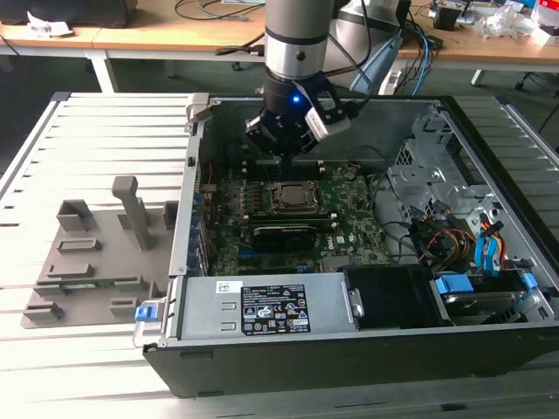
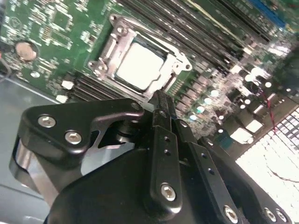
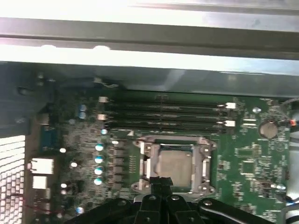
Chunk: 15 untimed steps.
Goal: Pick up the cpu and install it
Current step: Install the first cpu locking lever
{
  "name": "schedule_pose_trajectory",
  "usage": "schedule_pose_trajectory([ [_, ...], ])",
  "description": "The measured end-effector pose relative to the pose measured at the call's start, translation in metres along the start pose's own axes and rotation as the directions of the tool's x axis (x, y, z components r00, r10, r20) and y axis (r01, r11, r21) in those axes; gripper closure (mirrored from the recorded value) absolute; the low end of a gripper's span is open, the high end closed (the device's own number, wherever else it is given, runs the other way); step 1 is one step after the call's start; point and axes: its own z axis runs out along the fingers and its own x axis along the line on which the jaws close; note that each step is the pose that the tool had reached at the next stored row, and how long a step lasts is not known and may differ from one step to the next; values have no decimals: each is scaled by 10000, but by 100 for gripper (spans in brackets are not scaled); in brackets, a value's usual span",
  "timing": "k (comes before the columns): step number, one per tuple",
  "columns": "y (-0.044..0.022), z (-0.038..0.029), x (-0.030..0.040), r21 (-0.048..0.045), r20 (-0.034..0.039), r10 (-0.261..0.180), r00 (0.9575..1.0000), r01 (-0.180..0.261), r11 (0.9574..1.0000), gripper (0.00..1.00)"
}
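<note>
The cpu (image 2: 140, 65) lies flat in the motherboard socket, its silvery top framed by the metal socket bracket (image 2: 105, 49). Both wrist views show it, and in the first wrist view the cpu (image 3: 175, 163) sits just beyond my fingertips. In the exterior view the cpu (image 1: 293, 199) is at the middle of the green motherboard (image 1: 349, 227) inside the open computer case. My gripper (image 2: 160, 99) hovers above the socket's edge, fingers together and holding nothing. It hangs from the arm over the back of the board as the gripper (image 1: 284, 153) in the exterior view.
Black memory slots (image 3: 163, 112) run beside the socket. The case's metal wall (image 3: 149, 51) is close behind. A power supply (image 1: 262, 310) and fan shroud (image 1: 393, 297) line the front, a drive cage with cables (image 1: 454, 227) the exterior view's right. A grey fixture tray (image 1: 87, 262) lies outside on the left.
</note>
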Motion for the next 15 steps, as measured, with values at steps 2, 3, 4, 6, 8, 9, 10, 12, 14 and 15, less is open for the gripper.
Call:
schedule_pose_trajectory([
  [2, 18, 0, 222, 1, 15, 1, 10000, -1, 10000, 89],
  [3, 46, 1, 338, 0, 19, 1, 10000, -1, 10000, 89],
  [4, 87, 0, 401, 2, 17, 1, 10000, -1, 10000, 89],
  [6, 196, 3, 431, -2, 18, 2, 10000, -2, 10000, 89],
  [8, 235, 11, 429, -51, 20, 2, 10000, -2, 10000, 89],
  [9, 246, 15, 428, -51, 20, 2, 10000, -2, 10000, 89],
  [10, 263, 21, 419, -53, 20, 2, 10000, -2, 10000, 89],
  [12, 297, 31, 390, -54, 17, 1, 10000, 0, 10000, 89],
  [14, 322, 37, 340, -53, 10, 2, 10000, -2, 10000, 89],
  [15, 322, 37, 327, -53, 10, 2, 10000, -2, 10000, 89],
])
